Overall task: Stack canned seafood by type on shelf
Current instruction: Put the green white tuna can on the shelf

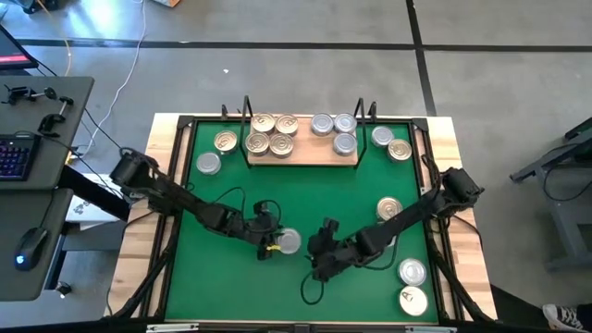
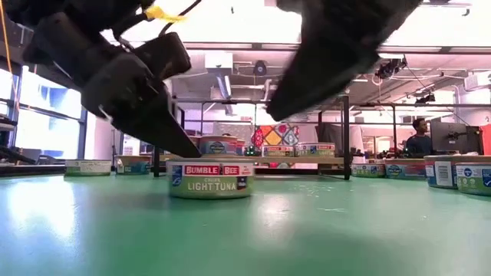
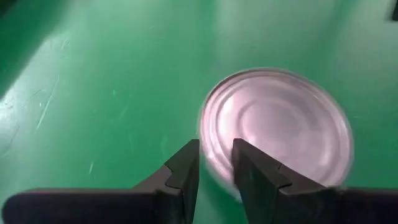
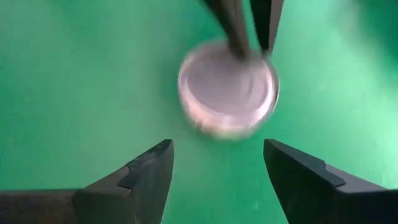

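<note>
Silver tin [image 1: 289,241] sits at the left gripper's [image 3: 216,163] nearly closed tips, ungripped. The right gripper [image 4: 217,160], open and empty, faces it; only the low view shows its tuna label.

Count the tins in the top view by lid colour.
Gold-lid tins: 8 (includes a paler one at the mat's near right corner)
Silver-lid tins: 8
Total: 16
</note>
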Motion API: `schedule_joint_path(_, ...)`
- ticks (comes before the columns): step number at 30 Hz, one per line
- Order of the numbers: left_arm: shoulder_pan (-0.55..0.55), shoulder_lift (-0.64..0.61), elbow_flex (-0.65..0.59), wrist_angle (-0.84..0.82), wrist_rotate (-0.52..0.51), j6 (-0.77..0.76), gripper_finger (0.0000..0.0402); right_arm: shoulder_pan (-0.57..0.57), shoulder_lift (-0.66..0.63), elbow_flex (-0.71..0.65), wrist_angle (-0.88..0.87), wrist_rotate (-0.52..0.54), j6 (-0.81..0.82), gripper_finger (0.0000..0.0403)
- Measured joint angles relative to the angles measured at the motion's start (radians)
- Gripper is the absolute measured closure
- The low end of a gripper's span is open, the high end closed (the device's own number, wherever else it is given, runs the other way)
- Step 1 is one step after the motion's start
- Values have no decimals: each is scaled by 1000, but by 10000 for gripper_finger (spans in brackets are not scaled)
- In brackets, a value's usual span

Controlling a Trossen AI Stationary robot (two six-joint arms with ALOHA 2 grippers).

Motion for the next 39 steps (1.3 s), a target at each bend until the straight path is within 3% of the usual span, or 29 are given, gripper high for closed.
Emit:
schedule_joint_path(4, -1, -49, 3, -62, 22, -20, 333, 1, 60, -1, 6, 0, 34, 160)
schedule_joint_path(12, -7, 36, 11, -47, 2, -50, 397, -9, 143, -2, 61, -5, 51, 160)
schedule_joint_path(28, -30, 109, 16, -14, -60, -78, 401, -12, 122, -3, 160, 15, -12, 160)
schedule_joint_path(31, -35, 109, 13, -23, -88, -85, 401, -14, 100, -3, 169, 78, -10, 160)
schedule_joint_path(33, -37, 121, 8, -74, -30, -95, 401, -22, 83, -1, 190, 124, -12, 160)
schedule_joint_path(34, -45, 122, 5, -58, -62, -92, 401, -31, 81, 0, 205, 129, -13, 160)
schedule_joint_path(36, -40, 120, 5, -77, -23, -98, 401, -51, 84, 0, 229, 116, -16, 160)
schedule_joint_path(39, -46, 121, 7, -82, -44, -100, 401, -82, 90, -1, 272, 63, -52, 160)
